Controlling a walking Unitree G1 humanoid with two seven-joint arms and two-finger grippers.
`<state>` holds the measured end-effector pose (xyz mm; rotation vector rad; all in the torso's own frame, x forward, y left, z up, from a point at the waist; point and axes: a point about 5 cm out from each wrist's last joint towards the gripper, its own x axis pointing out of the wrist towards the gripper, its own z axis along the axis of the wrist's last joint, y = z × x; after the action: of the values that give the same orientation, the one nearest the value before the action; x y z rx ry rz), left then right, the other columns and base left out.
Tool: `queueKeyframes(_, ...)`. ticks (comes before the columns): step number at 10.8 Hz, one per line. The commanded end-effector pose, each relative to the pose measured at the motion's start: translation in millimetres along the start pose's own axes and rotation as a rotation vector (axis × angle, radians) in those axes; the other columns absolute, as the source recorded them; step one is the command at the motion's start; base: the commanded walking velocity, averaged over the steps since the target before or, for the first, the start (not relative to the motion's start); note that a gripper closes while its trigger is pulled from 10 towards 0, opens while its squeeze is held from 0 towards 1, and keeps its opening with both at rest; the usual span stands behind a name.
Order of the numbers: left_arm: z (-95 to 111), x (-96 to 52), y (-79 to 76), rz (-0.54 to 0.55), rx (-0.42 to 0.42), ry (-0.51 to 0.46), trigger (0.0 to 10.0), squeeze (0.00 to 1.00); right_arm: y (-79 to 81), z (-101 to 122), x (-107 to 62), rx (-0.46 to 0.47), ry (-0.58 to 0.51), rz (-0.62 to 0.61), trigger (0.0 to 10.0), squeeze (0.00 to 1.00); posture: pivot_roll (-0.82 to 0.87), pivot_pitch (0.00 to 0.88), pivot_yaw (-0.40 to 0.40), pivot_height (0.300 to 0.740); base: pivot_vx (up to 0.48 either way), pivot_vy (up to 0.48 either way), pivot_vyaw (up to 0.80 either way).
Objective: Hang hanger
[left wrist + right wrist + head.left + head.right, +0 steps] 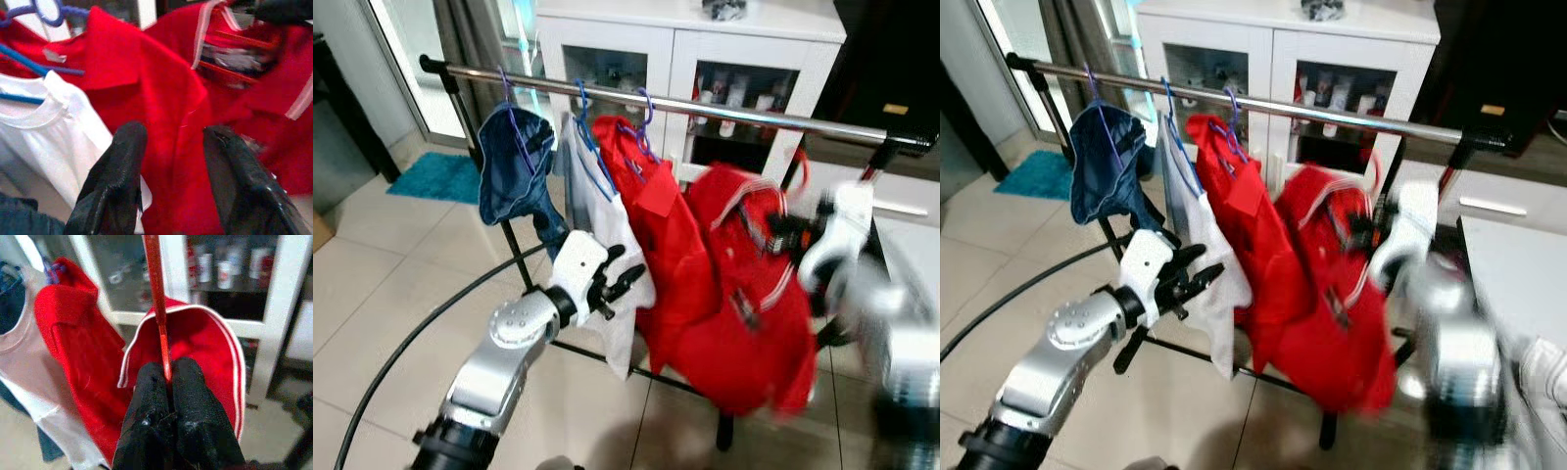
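A red hanger [155,293] carries a red shirt with white trim [744,313]. My right gripper [168,377] is shut on the hanger's stem and holds it just below the silver rail [724,108], right of the hung clothes. The right arm [832,235] is blurred. On the rail hang a blue garment [514,166], a white shirt [607,225] and a plain red shirt [661,235], each on a blue or purple hanger. My left gripper [622,279] is open, its fingers [117,176] close in front of the white and plain red shirts, holding nothing.
A white glass-door cabinet [675,59] stands right behind the rail. A teal mat [435,176] lies on the tiled floor at far left, and a black cable [411,343] curves through the air to my left gripper. The rail's black post [886,157] rises at the right.
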<state>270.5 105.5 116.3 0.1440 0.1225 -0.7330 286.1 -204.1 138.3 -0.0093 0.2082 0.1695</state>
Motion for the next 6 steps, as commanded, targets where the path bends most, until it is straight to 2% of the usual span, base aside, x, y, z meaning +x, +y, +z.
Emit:
queueKeyframes(1,3,-0.8,0.0,0.015,0.011,-0.014,10.0,0.00,5.7,6,-8.1,0.032,-0.067,-0.037,0.0,0.00,-0.06,0.000,0.044,0.740,0.000,0.000,0.00)
queueKeyframes(3,3,0.0,-1.5,0.026,0.005,-0.015,10.0,0.00,27.0,-19,-21.9,0.081,-0.012,-0.055,0.0,0.00,-0.06,0.000,0.050,0.740,0.000,0.000,0.00)
queueKeyframes(6,3,-2.7,-0.9,0.036,-0.010,-0.021,10.0,0.00,31.0,-28,-29.5,0.134,0.009,-0.099,0.0,0.00,-0.07,0.000,0.049,0.740,0.000,0.000,-0.80)
